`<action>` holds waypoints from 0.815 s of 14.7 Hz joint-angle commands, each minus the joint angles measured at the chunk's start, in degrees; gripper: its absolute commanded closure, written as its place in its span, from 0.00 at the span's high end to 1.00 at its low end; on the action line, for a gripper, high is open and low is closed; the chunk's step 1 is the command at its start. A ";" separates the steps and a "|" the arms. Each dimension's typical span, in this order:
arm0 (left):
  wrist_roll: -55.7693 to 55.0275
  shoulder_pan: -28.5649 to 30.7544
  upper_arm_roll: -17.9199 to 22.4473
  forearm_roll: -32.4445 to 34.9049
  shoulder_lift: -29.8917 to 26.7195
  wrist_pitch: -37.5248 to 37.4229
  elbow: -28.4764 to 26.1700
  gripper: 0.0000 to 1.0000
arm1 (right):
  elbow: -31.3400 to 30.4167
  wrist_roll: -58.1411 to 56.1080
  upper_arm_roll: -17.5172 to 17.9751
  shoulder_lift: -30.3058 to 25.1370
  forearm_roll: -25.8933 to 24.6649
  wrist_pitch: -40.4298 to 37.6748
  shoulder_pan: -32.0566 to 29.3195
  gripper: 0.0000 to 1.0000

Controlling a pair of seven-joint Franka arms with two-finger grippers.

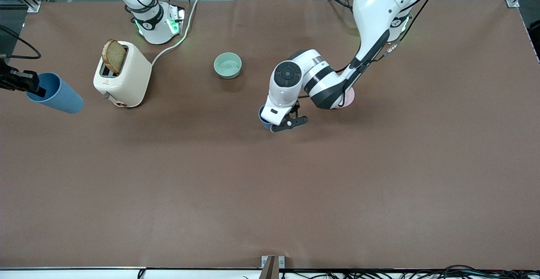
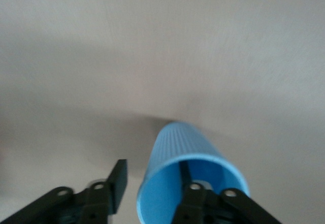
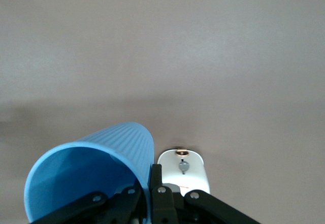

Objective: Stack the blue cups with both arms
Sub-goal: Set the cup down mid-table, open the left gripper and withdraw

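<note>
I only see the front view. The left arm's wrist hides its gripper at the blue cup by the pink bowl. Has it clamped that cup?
Observer: No, it has just let go of it. In the left wrist view, the left gripper straddles the wall of the middle cup. One finger is inside and the other is outside, with a gap between it and the wall.
Operator: And how is the second cup held?
Observer: In the right wrist view, the right gripper pinches the rim wall of the raised cup, one finger inside and one outside.
</note>
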 commanded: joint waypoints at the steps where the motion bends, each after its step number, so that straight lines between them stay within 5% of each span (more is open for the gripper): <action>1: 2.52 2.88 0.09 1.31 -6.51 -9.27 3.05 1.00 | -1.81 3.81 0.24 -1.52 -0.86 0.57 1.62 0.01; 5: 7.37 7.97 0.00 3.15 -12.83 -20.11 8.86 1.00 | -1.80 8.98 0.68 -1.17 -0.68 2.50 5.30 0.01; 12: 34.92 20.80 -0.44 1.94 -24.88 -29.07 8.87 1.00 | -1.10 32.97 0.77 6.29 2.73 15.48 24.36 0.00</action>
